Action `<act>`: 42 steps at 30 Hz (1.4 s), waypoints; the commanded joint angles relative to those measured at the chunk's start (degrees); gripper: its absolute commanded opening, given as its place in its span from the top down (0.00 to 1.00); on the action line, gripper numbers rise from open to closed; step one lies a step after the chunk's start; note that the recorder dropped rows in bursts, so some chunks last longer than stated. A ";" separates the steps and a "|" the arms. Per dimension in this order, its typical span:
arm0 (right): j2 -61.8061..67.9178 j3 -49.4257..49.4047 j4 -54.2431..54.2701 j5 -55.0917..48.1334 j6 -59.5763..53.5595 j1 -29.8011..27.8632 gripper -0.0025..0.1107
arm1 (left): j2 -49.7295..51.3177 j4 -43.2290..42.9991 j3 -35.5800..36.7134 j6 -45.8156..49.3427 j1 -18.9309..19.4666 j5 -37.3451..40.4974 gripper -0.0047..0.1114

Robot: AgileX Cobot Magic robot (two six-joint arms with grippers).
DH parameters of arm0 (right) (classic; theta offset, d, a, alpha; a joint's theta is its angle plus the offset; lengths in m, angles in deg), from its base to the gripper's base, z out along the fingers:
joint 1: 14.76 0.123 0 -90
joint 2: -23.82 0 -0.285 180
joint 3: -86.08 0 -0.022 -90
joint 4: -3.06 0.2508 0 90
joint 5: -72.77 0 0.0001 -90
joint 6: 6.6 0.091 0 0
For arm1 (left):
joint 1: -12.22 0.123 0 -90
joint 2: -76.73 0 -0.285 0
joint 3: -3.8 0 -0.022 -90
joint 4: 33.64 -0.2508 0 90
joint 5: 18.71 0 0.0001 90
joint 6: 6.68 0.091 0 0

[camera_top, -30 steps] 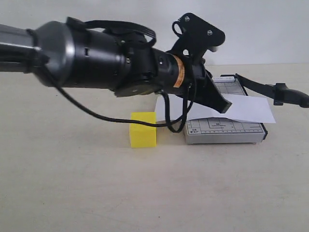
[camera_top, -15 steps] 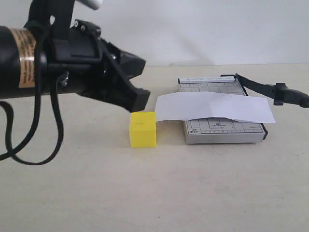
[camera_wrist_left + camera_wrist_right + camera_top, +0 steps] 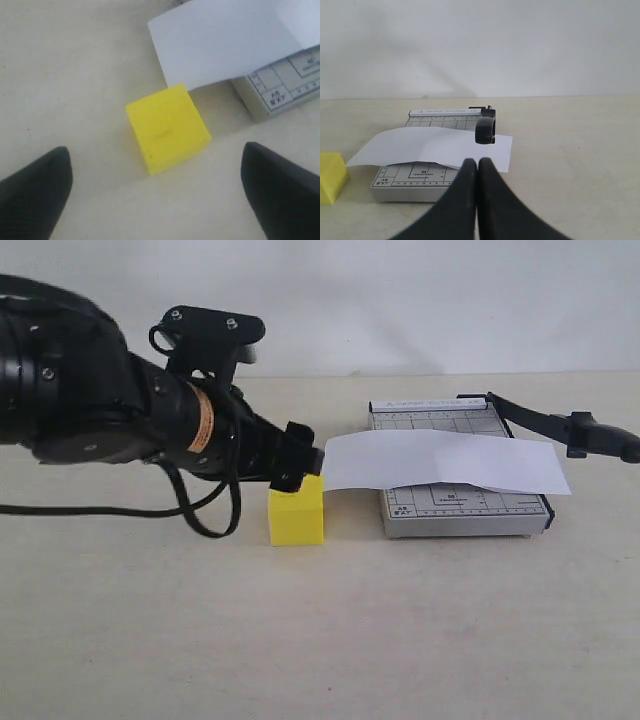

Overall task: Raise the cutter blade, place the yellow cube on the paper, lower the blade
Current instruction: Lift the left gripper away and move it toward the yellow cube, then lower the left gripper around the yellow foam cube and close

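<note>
The yellow cube (image 3: 297,512) (image 3: 166,129) stands on the table just left of the grey trimmer base (image 3: 465,508) (image 3: 410,187). The white paper (image 3: 440,462) (image 3: 220,45) lies across the base, its left end overhanging beside the cube. The cutter blade (image 3: 545,422) is lifted off the base and slants out to the right. Its handle end (image 3: 486,130) sticks out past the paper. My left gripper (image 3: 300,466) (image 3: 155,150) is open just above and behind the cube, one finger (image 3: 37,192) on each side, touching nothing. My right gripper (image 3: 478,163) is shut and empty, short of the handle.
The bulky black left arm (image 3: 90,410) and its loose cable (image 3: 205,525) fill the left of the exterior view. A pale wall (image 3: 400,300) stands behind the beige table (image 3: 320,640). The right arm is outside the exterior view.
My left arm swung away from above the trimmer to the left, then came down so its gripper sits over the cube. Cube, paper and blade have not moved.
</note>
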 commanded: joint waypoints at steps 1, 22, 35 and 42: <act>-0.23 -0.10 -0.28 0.21 0.07 -0.04 0.98 | 2.98 4.79 -7.03 -1.76 0.21 2.56 0.22; -0.23 -0.10 -0.28 0.21 0.07 -0.04 0.98 | 7.41 13.78 -8.53 10.06 0.10 3.96 0.10; -0.23 -0.10 -0.28 0.21 0.07 -0.04 0.98 | 15.11 12.89 -14.79 10.12 0.10 4.12 0.08; -0.23 -0.10 -0.28 0.21 0.07 -0.04 0.98 | 18.51 12.89 -18.46 10.78 0.10 9.21 0.08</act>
